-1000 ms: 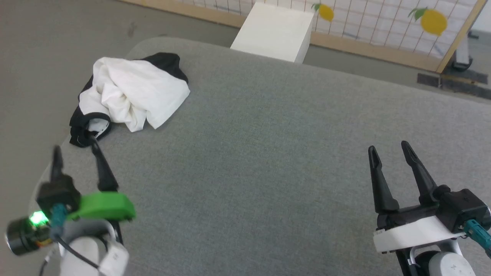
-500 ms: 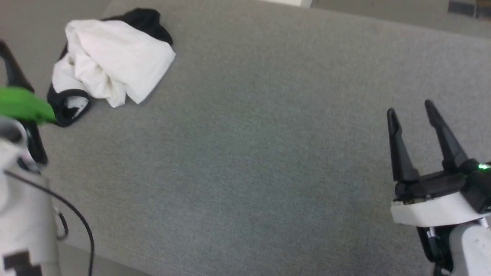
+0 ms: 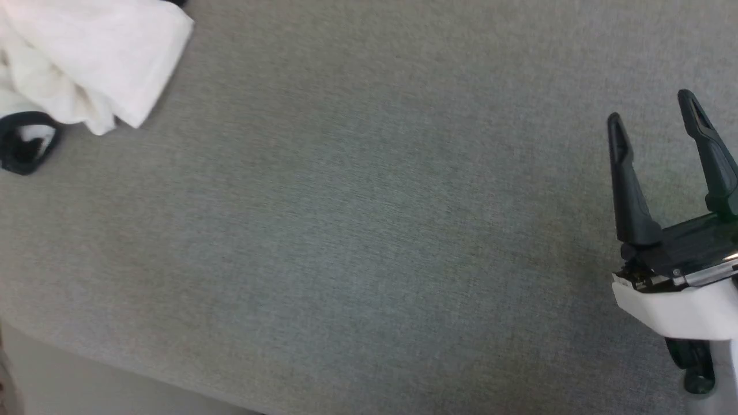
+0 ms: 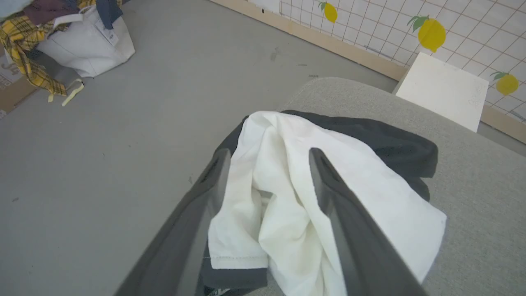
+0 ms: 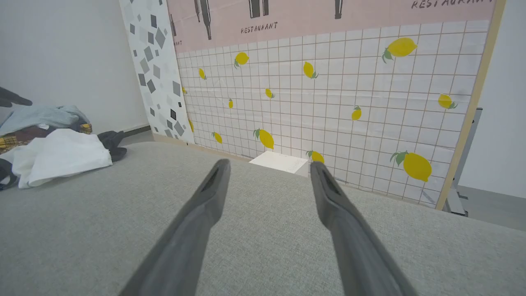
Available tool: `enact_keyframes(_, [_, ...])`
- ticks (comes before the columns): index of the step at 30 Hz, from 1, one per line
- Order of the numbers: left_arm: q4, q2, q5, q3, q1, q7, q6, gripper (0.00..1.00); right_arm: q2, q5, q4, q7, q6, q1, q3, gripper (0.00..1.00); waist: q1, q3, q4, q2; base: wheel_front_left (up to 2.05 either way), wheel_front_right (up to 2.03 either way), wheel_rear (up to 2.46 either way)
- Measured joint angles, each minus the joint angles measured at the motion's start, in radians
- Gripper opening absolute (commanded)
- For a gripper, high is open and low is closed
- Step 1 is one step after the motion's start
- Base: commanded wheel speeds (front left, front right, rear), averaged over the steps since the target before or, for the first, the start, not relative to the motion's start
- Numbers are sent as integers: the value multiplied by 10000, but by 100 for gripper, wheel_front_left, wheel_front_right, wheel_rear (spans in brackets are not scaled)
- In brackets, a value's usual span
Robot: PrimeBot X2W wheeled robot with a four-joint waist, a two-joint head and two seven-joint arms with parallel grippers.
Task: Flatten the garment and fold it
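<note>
Grey woven fabric covers the padded surface (image 3: pixel 369 230) where the garment (image 3: pixel 86 57) lies crumpled near the far left corner, its white body bunched over the black sleeves. The left gripper (image 4: pixel 267 154) hangs over the heap, fingers spread wide and holding nothing. The right gripper (image 3: pixel 651 106) hovers well apart over bare fabric, fingers likewise parted and empty.

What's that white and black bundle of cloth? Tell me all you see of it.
The garment is a thin, wrinkly white shirt with black sleeves, crumpled into a loose heap. A stitched hem and a black-rimmed opening show at its near end. It lies by a rounded corner of the grey padded surface. The left gripper stands open above it; contact is unclear.
</note>
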Motion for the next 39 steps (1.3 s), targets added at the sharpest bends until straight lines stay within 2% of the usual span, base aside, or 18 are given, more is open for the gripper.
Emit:
enact_keyframes(6, [50,700,-1057,-894,-550,2107,-90,100,-516,-395,-690,-130,0,-181,73,100,0,902,-181,0,0,0,0])
enact_keyframes(11, [86,966,-2201,-1724,-596,3910,-169,100,-917,-744,-1246,-240,0,-302,58,100,0,1593,-291,0,0,0,0])
enact_keyframes(15, [336,1214,-2489,-2426,-595,4635,-180,100,-1099,-830,-1476,-318,0,-359,-157,100,-1,2032,-330,0,0,0,0])
enact_keyframes(18, [337,1375,-2671,-2784,-598,4681,-180,100,-1158,-828,-1532,-334,2,-394,-180,100,-1,2195,-361,0,0,0,0])
enact_keyframes(19, [336,1409,-2721,-2872,-598,4675,-180,39,-1158,-828,-1532,-334,2,-395,-176,100,-1,2193,-371,0,0,0,0])
enact_keyframes(20, [355,1432,-2755,-2951,-598,4671,-180,0,-1152,-828,-1532,-334,0,-396,-176,100,-1,2168,-380,0,0,0,0])
enact_keyframes(25, [357,1601,-2855,-3499,-594,4337,-221,0,-905,-800,-1423,-334,2,-435,-150,100,-1,1914,-434,0,0,0,0])
enact_keyframes(33, [-219,2500,-2953,-4502,-821,3701,-247,0,-347,-625,-481,-336,2,-345,-228,100,-1,1024,-544,0,0,0,0])
enact_keyframes(34, [-393,2608,-2966,-4721,-897,3662,-247,0,-217,-591,-330,-337,0,-259,-230,100,-2,854,-561,0,0,0,0])
enact_keyframes(35, [-972,2874,-3035,-5344,-1142,3674,-249,0,128,-516,-6,-337,0,28,-234,100,-2,341,-608,0,0,0,0])
enact_keyframes(39, [-1933,3160,-3103,-6297,-1721,3795,-249,0,514,-410,313,-336,0,364,-240,100,-3,-426,-663,1,0,0,0])
